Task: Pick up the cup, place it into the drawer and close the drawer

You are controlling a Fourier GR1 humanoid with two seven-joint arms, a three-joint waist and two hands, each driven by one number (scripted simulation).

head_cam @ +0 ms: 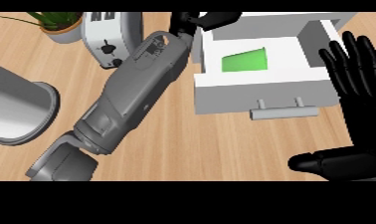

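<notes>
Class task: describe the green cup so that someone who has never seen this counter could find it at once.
Start at the white drawer, pulled open on the wooden counter, with its bar handle facing the robot. Look inside its tray: the green cup lies there. It is the only green object among white walls, unlike the leafy potted plant far left.

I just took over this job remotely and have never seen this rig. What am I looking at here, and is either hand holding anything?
This is one view from the robot's head, looking steeply down at a wooden counter. The grey forearm crossing the middle ends in the black left hand, at the back-left corner of the open white drawer; what it touches cannot be seen. A green cup lies inside the drawer. The right hand rests open at the right edge, holding nothing. On the left stand a toaster, a potted plant and a metal pot.
</notes>
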